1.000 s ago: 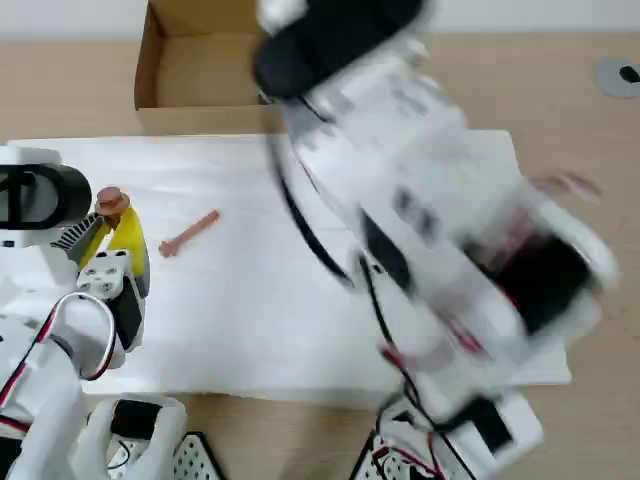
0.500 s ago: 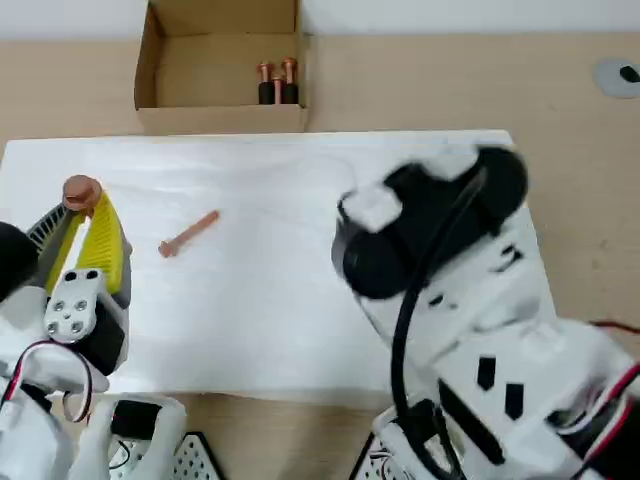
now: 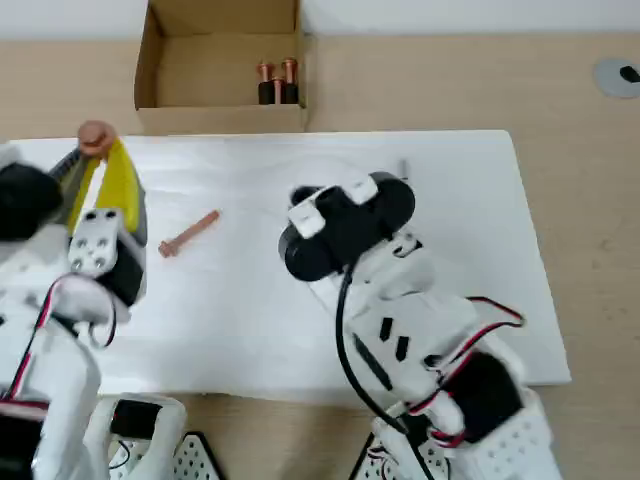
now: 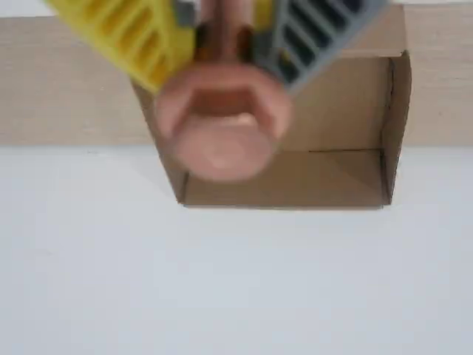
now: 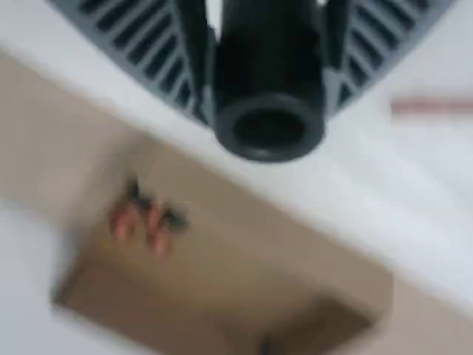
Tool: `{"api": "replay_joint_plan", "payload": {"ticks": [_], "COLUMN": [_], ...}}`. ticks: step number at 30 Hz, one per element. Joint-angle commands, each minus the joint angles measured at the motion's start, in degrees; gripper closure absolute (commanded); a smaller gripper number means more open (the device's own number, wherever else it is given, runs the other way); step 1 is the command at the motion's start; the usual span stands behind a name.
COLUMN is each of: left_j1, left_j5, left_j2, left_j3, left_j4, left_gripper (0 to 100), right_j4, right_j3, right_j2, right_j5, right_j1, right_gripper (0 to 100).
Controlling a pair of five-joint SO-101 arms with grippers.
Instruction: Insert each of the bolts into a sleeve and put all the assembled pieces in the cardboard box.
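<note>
High view: cardboard box just past the white mat's far edge; assembled pieces in its near right corner, done. Loose bolt near the mat's left edge, outstanding.
Left wrist view: my left gripper clamps the held bolt, unsleeved.
Right wrist view: my right gripper clamps a black sleeve, bore empty; I judge this pair next for joining

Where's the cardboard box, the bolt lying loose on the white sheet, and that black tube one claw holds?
cardboard box (image 3: pixel 220 119), high view, its front wall.
loose bolt (image 3: pixel 189 233), high view, middle of its shank.
black sleeve (image 5: pixel 270 66), right wrist view, its side above the open end.
</note>
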Motion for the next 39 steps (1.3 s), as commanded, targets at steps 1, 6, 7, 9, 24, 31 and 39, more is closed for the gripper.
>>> {"api": "replay_joint_plan", "payload": {"ticks": [1, 6, 7, 9, 24, 31, 39], "left_j1": [0.8, 9.0, 11.1, 14.6, 14.2, 14.5, 15.6], "left_j5": [0.2, 1.5, 2.7, 5.6, 17.0, 17.0, 14.2], "left_j2": [-0.7, -0.7, -0.7, -0.7, -7.8, -7.9, -7.8], "left_j3": [0.5, 0.5, 0.5, 0.5, 1.1, 0.1, -2.6], "left_j4": [-3.9, -6.2, -6.2, -6.2, -8.6, -6.6, -1.2], "left_gripper": [99, 99, 99, 99, 99, 99, 99], "right_j4": [-14.2, -20.8, -21.9, -23.8, -27.6, -27.5, -27.5], "right_j3": [8.2, 14.0, 14.6, 15.5, 15.6, 16.0, 16.0], "right_j2": [-4.2, -5.2, -5.2, -5.2, -5.7, -5.4, -5.7], "right_j5": [-0.6, -0.6, -0.6, -0.6, -5.5, -5.5, -5.5], "right_j1": [-5.1, -15.0, -16.2, -17.5, -17.7, -17.7, -17.7], "right_gripper": [98.8, 98.8, 98.8, 98.8, 98.9, 98.9, 98.9]}}
